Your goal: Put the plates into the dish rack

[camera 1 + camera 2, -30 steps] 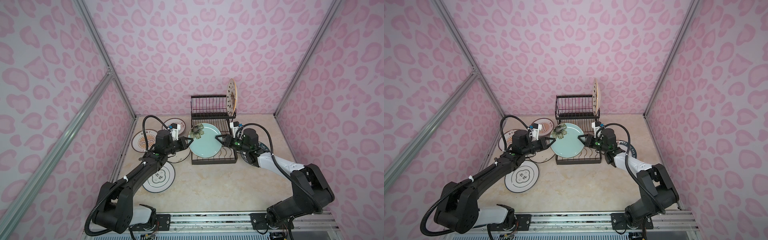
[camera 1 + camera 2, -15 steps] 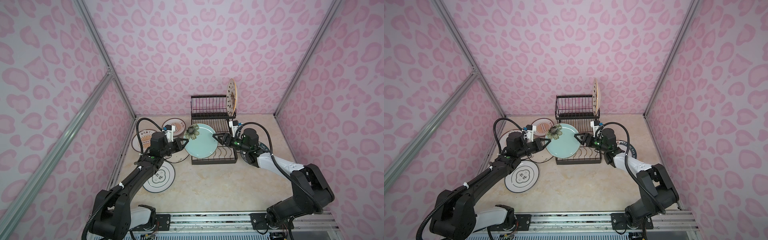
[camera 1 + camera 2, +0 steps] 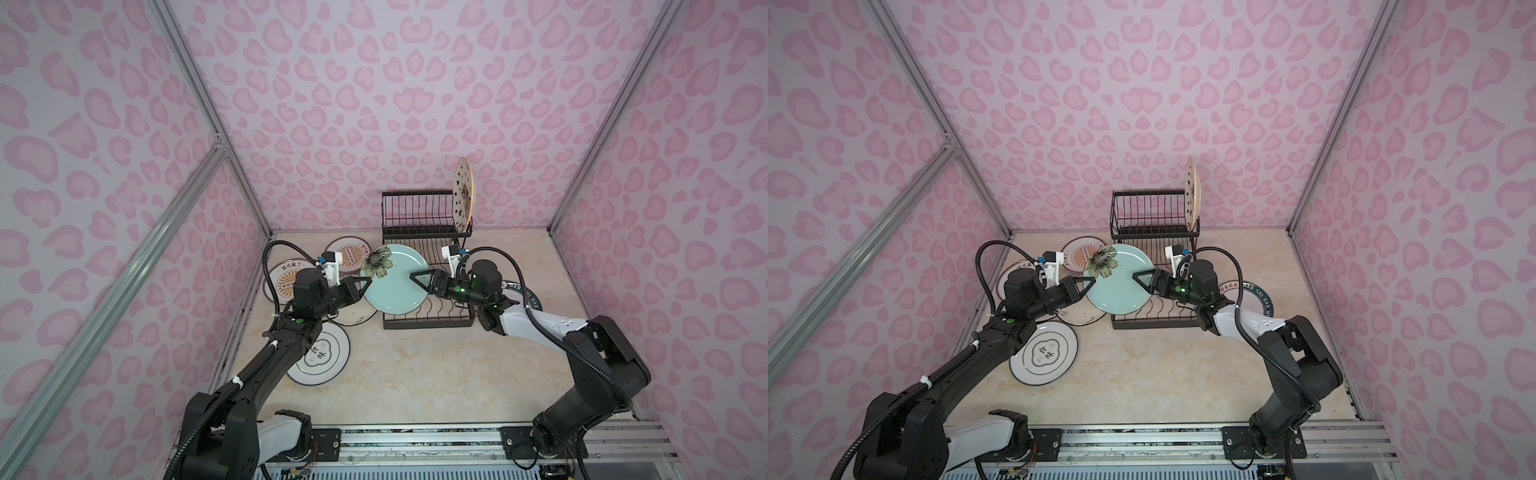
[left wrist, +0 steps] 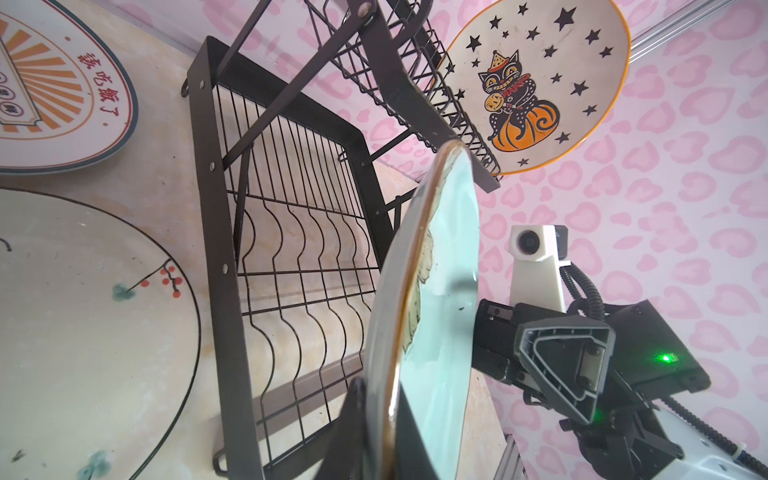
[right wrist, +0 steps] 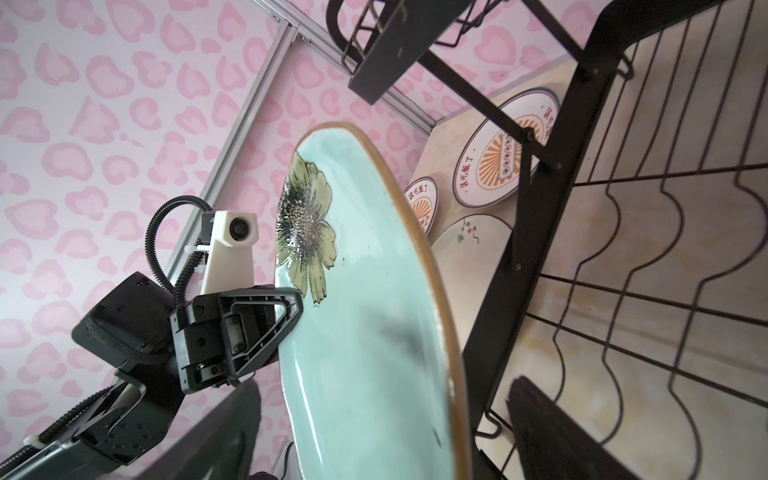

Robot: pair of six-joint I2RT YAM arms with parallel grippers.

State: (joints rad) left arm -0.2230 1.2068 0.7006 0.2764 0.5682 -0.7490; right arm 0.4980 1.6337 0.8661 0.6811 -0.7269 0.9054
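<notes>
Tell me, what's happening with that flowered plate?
Left gripper shut on rim of teal flower plate. Right gripper open, jaws straddling opposite rim. Plate tilted over lower tray of dish rack, not slotted. Nothing seen blocking.

Plates (image 3: 395,291) (image 3: 464,193) (image 3: 351,253) (image 3: 284,280) (image 3: 357,318) (image 3: 322,357) (image 3: 534,299): seven. Dish rack (image 3: 428,325): one. Robot arms (image 3: 266,365) (image 3: 540,328): two.

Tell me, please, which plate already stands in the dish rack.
The star-and-cat plate, upright at the right end of the raised basket; the teal plate is held aloft, the rest lie flat.
</notes>
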